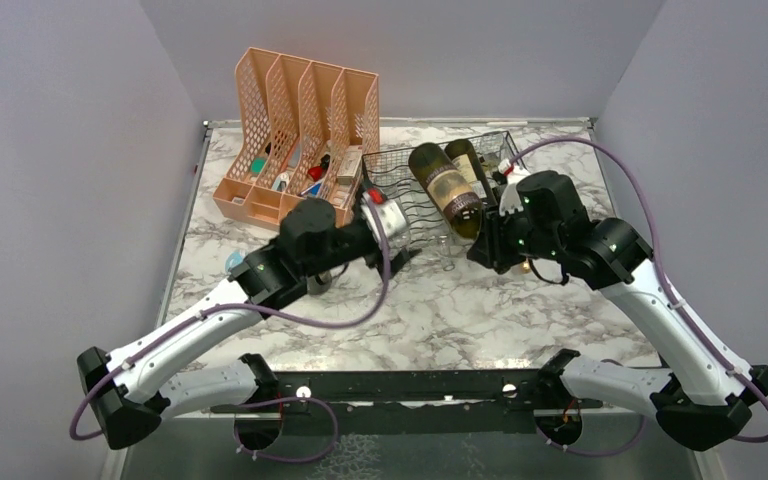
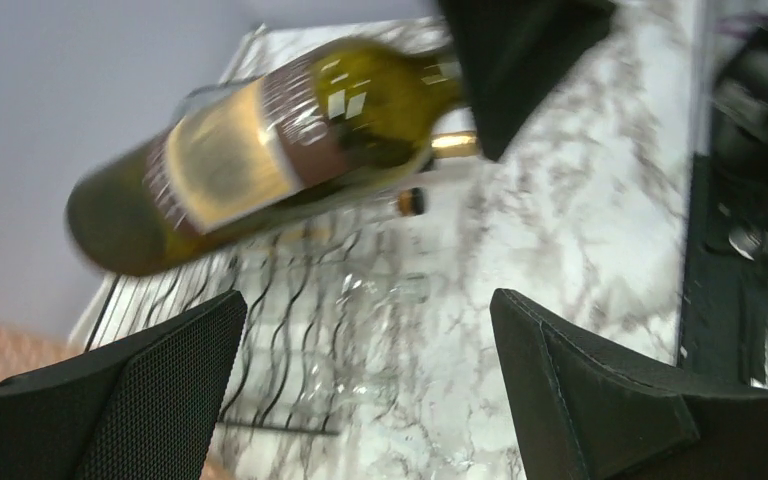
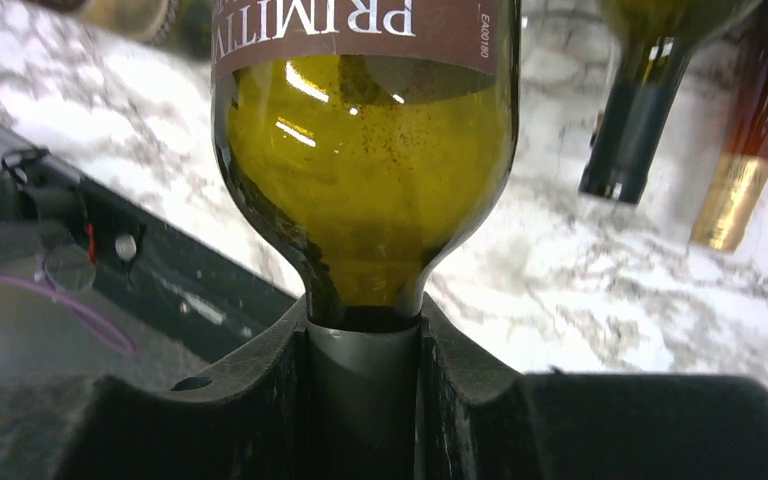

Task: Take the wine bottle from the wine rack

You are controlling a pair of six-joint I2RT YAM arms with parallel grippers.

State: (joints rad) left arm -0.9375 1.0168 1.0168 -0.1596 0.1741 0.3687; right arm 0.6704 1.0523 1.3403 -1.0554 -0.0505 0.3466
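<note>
The wine bottle (image 1: 447, 188) is green glass with a cream and brown label. It lies tilted over the black wire wine rack (image 1: 397, 172). My right gripper (image 1: 487, 238) is shut on its grey-capped neck, and in the right wrist view the fingers (image 3: 260, 400) clamp both sides of the neck below the bottle's shoulder (image 3: 365, 170). The left wrist view has the bottle (image 2: 260, 150) above the rack's wavy wires (image 2: 280, 300); I cannot tell whether its base touches them. My left gripper (image 1: 405, 235) stands open at the rack's front left, empty, with its pads (image 2: 120, 400) wide apart.
A second dark bottle (image 1: 472, 162) lies in the rack beside the held one. More necks, one dark (image 3: 625, 130) and one gold-foiled (image 3: 740, 180), point at the marble table. A peach file organiser (image 1: 300, 120) with small items stands at the back left. Grey walls close in three sides.
</note>
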